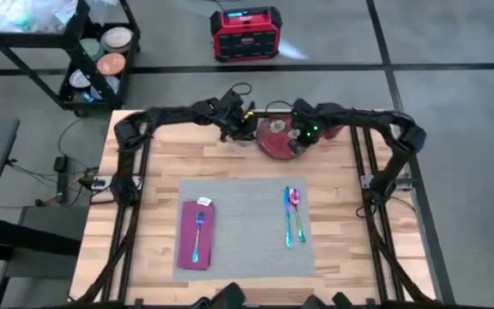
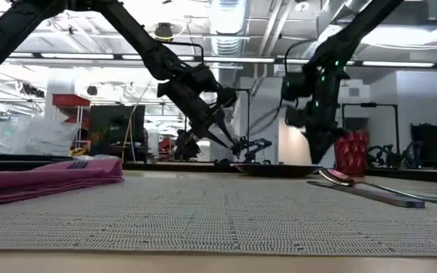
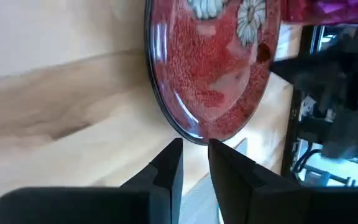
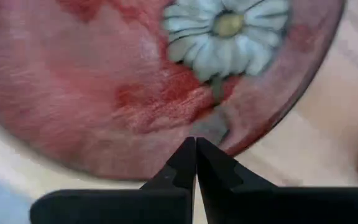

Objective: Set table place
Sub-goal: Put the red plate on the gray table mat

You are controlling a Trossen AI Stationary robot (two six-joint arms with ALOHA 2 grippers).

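**Two grippers at a red plate beyond the grey placemat**

A large grey placemat (image 1: 245,225) lies flat on the near middle of the light-wood table (image 1: 157,163). On its left part rests a folded magenta napkin (image 1: 196,235) with a fork (image 1: 197,237) lying on top. On its right part a knife (image 1: 287,218) and a spoon (image 1: 298,213) lie side by side, handles pointing to the near edge.

Beyond the mat's far edge, near the far side of the table, sits a red plate (image 1: 274,141) painted with white daisies. It lies on bare wood, apart from the mat.

The left gripper (image 3: 194,147) is at the plate's left rim, its two dark fingers slightly parted with a narrow gap between them, holding nothing. The right gripper (image 4: 195,147) hangs over the plate's right part, its fingertips pressed together and empty, right above the rim near a daisy.

On the floor beyond the table stand a black shelf cart (image 1: 93,53) holding dishes at far left and a red case (image 1: 245,34) near the middle.
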